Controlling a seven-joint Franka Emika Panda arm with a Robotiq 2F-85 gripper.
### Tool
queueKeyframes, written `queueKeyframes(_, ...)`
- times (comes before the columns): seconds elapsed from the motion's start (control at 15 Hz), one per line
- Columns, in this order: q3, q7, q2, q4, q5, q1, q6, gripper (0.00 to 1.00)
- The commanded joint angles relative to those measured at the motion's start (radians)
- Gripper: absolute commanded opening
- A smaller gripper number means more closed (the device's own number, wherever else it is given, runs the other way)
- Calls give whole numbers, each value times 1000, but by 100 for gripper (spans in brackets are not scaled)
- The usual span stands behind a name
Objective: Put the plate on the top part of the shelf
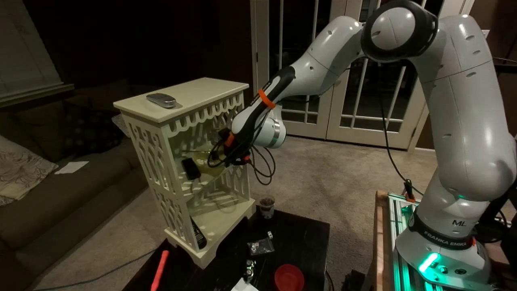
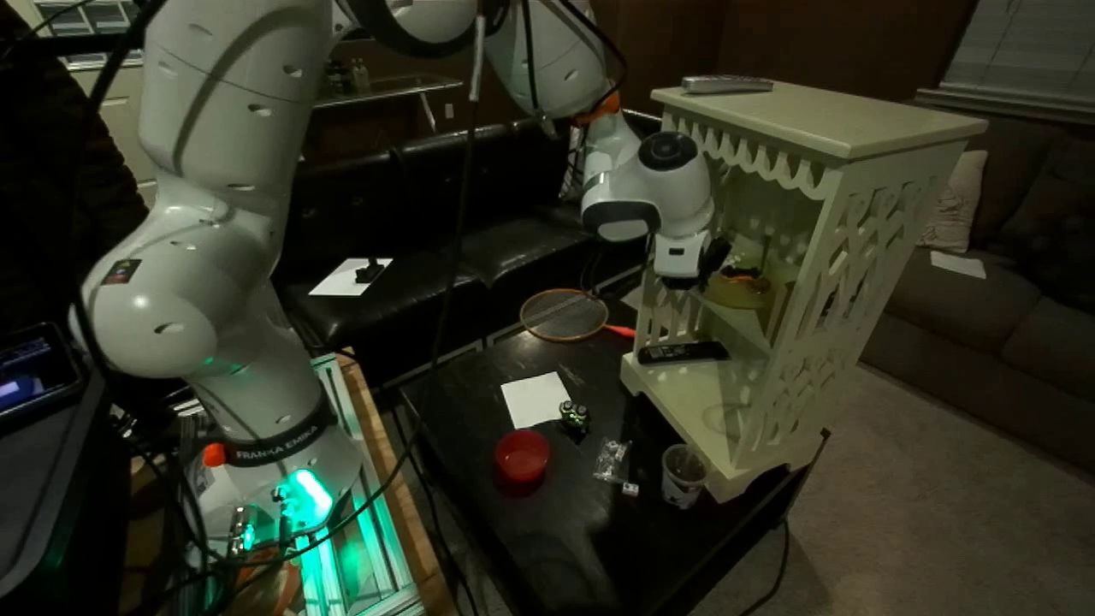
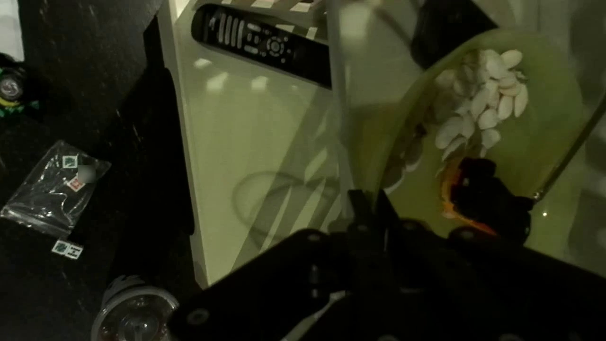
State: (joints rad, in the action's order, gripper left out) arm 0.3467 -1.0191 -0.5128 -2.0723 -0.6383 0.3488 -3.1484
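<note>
Inside the shelf [image 1: 204, 93], I'm gripping the yellow-green plate [image 3: 528, 149], my gripper [image 3: 371, 195] clamped on its rim at wrist-view eight o'clock.

- Both exterior views are dim and brownish, the background [image 1: 169, 36] near black
- A green light [image 1: 429, 262] glows at the robot's base [image 1: 456, 226], tinting the rails [image 1: 395, 238], its core washed out
- The shelf [image 1: 198, 97] catches light on top, its inside in shade
- Upright lines lean near the edges, as at the window [image 1: 30, 44]
- In the wrist view, 1 looped shadow and slatted patches of light cross the shelf's lower tier [image 3: 222, 156]
- The bag [image 3: 52, 189] carries glare and a small blurred square; the plate [image 3: 544, 151], 1 sharp glint
- The gripper [image 3: 372, 201] is dark and soft, much detail lost
</note>
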Motion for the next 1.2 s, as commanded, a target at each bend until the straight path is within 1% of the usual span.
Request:
queueKeyframes(0.0,245,130,43,-85,-57,222,-74,1)
queueKeyframes(0.2,434,231,68,-164,-28,419,-65,1)
queueKeyframes(0.33,536,296,107,-230,-21,537,-33,1)
queueKeyframes(0.4,576,324,127,-261,-19,587,-21,1)
queueKeyframes(0.53,673,389,170,-321,-18,702,29,1)
queueKeyframes(0.67,765,458,212,-367,-19,811,113,1)
queueKeyframes(0.87,911,578,253,-401,-27,971,239,1)
queueKeyframes(1.0,1013,667,249,-404,-35,1080,285,1)
queueKeyframes(1.13,1101,728,240,-402,-29,1181,323,1)
